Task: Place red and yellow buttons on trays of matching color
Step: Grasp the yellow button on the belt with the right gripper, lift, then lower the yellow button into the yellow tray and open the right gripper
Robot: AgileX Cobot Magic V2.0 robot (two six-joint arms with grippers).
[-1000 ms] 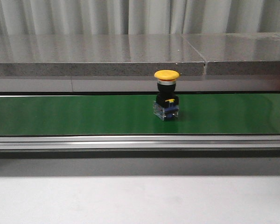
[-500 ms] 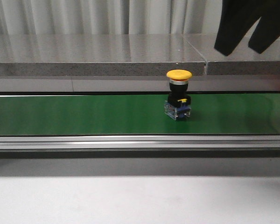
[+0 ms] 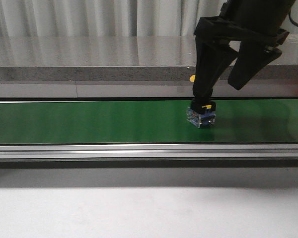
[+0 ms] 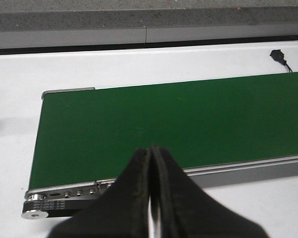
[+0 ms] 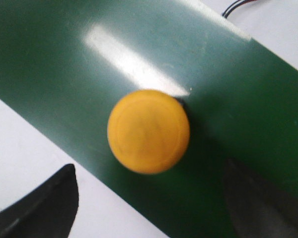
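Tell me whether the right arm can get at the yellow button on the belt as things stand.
Probably yes. The right gripper hangs open right over the yellow button, jaws spread either side, and nothing stands between them on the green belt.

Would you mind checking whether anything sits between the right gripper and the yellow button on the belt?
Nothing visible does. The right gripper is open directly over the yellow button, fingers either side of its cap.

Factory-style test line, green conveyor belt [image 3: 89,121], aluminium rail [image 3: 139,150], grey stone ledge [image 3: 104,57]
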